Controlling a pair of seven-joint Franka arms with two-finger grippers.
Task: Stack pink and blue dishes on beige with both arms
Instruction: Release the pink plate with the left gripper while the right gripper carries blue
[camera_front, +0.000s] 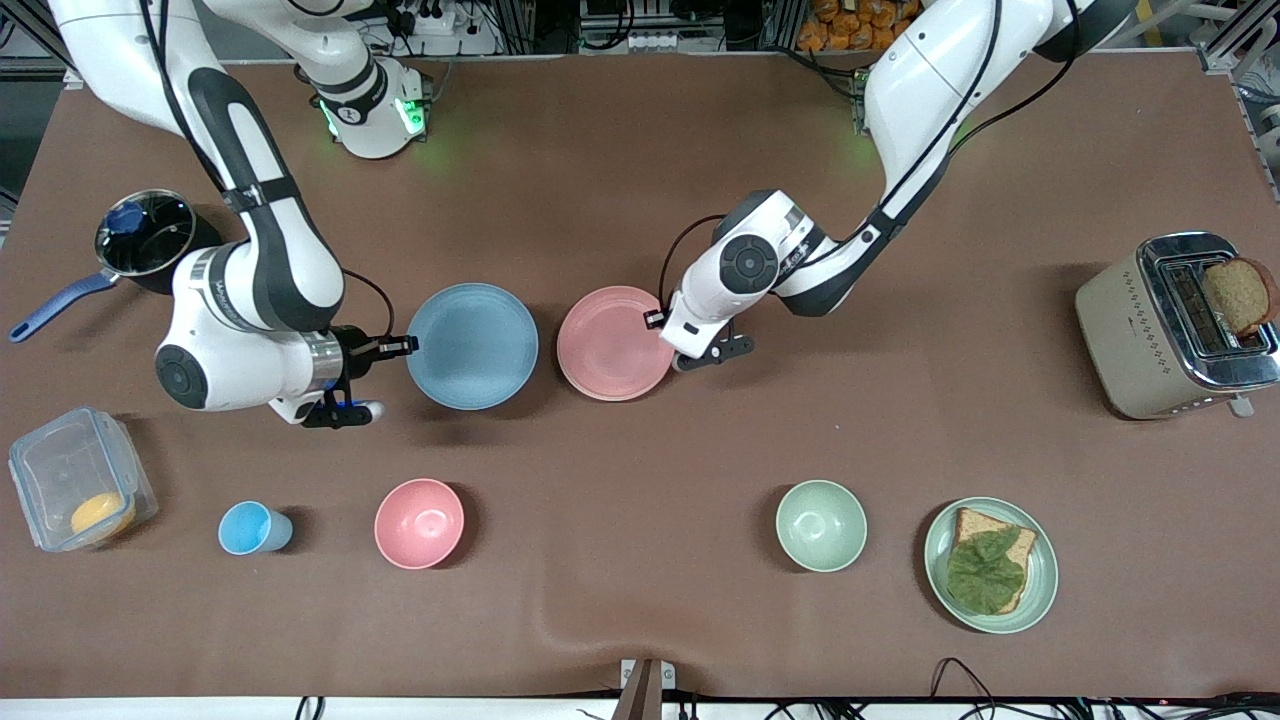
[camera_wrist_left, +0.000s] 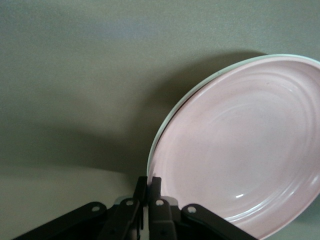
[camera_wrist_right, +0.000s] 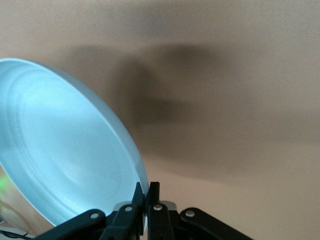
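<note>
The light blue plate (camera_front: 472, 345) (camera_wrist_right: 60, 150) hangs just over the table's middle, casting a shadow. My right gripper (camera_front: 405, 346) (camera_wrist_right: 146, 189) is shut on its rim at the edge toward the right arm's end. Beside it is the pale pink plate (camera_front: 613, 342) (camera_wrist_left: 240, 145), set down on the beige plate. My left gripper (camera_front: 658, 318) (camera_wrist_left: 148, 182) is shut on its rim at the edge toward the left arm's end. The two plates sit side by side with a small gap between them. The beige plate is mostly hidden under the pink one.
Nearer the front camera stand a blue cup (camera_front: 250, 528), pink bowl (camera_front: 420, 523), green bowl (camera_front: 821, 525) and a green plate (camera_front: 1047, 572) with bread and a leaf. A pot (camera_front: 145, 235) and clear box (camera_front: 75, 490) lie at the right arm's end, a toaster (camera_front: 1170, 325) at the left arm's end.
</note>
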